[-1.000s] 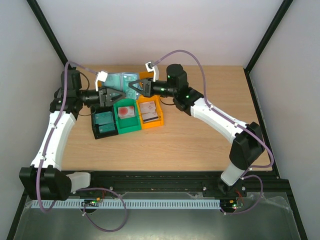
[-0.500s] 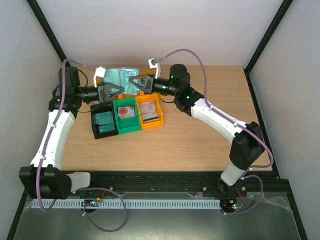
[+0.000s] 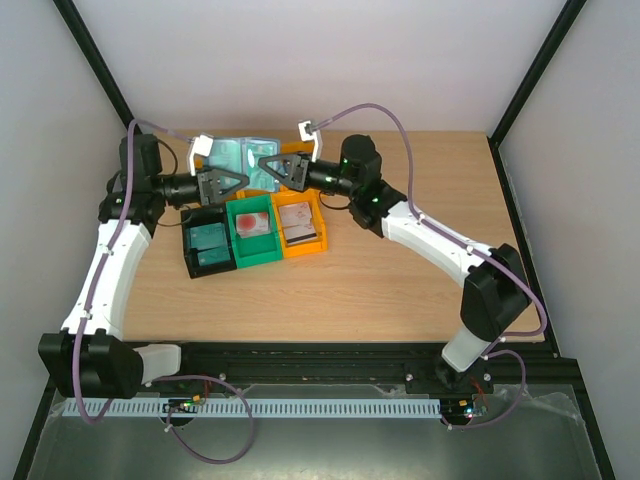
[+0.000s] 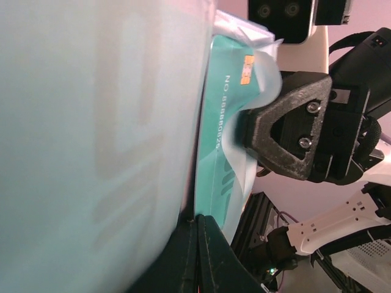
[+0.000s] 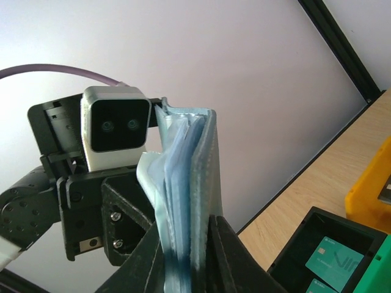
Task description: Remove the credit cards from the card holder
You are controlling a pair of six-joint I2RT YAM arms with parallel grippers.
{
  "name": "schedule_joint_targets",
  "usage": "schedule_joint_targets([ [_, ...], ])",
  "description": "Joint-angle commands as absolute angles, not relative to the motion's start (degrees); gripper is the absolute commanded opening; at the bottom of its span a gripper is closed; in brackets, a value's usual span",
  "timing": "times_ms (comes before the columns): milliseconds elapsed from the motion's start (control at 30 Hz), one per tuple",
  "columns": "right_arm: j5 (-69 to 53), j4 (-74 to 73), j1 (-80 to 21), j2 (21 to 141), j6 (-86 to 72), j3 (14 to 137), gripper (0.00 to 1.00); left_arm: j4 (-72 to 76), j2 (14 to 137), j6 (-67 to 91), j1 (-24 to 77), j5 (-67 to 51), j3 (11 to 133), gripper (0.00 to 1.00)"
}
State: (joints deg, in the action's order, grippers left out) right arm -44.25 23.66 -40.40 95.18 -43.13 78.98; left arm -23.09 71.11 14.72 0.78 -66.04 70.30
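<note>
At the far left of the table (image 3: 400, 260), both arms reach inward with their forearms roughly level. They meet at the card holder (image 3: 240, 152), which is held in the air near the far ends of the black bin (image 3: 208, 250) and green bin (image 3: 253, 233). The left gripper (image 3: 238, 181) is pinched fully closed on the holder's edge. From the opposite side, the right gripper (image 3: 266, 165) has its fingers (image 5: 229, 259) pressed against both faces of the holder. One teal credit card (image 4: 221, 152) shows inside a clear sleeve. The holder's blurred cover fills most of the left wrist view. How many more cards the pale sleeves (image 5: 171, 201) contain cannot be made out.
</note>
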Motion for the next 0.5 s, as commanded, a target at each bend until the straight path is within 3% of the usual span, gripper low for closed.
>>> schedule_joint_targets([
  [0, -48.2, 25.8, -42.5, 91.7, -42.3, 78.4, 0.16, -25.3, 70.1, 10.7, 1.1, -67.3, 71.7, 0.02],
  [67, -48.4, 25.6, -42.5, 91.8, -42.3, 78.2, 0.15, -26.4, 69.8, 9.8, 1.1, -68.3, 72.0, 0.02],
  [167, -49.5, 27.8, -42.5, 92.4, -44.1, 77.4, 0.02, -24.5, 69.6, 11.5, 1.6, -69.3, 71.4, 0.02],
  [233, -49.9, 28.6, -42.5, 92.4, -44.4, 77.0, 0.02, -22.3, 69.7, 13.3, 2.9, -68.7, 70.6, 0.02],
  [267, -49.9, 28.8, -42.5, 92.4, -44.5, 76.9, 0.02, -21.1, 69.7, 14.4, 3.5, -68.8, 70.2, 0.04],
  [333, -49.9, 29.5, -42.6, 92.5, -44.9, 76.7, 0.02, -19.4, 70.3, 16.3, 4.9, -69.6, 69.7, 0.18],
  [467, -50.7, 31.2, -42.8, 92.5, -45.7, 76.8, 0.02, -19.1, 71.7, 16.8, 8.1, -67.1, 69.7, 0.23],
])
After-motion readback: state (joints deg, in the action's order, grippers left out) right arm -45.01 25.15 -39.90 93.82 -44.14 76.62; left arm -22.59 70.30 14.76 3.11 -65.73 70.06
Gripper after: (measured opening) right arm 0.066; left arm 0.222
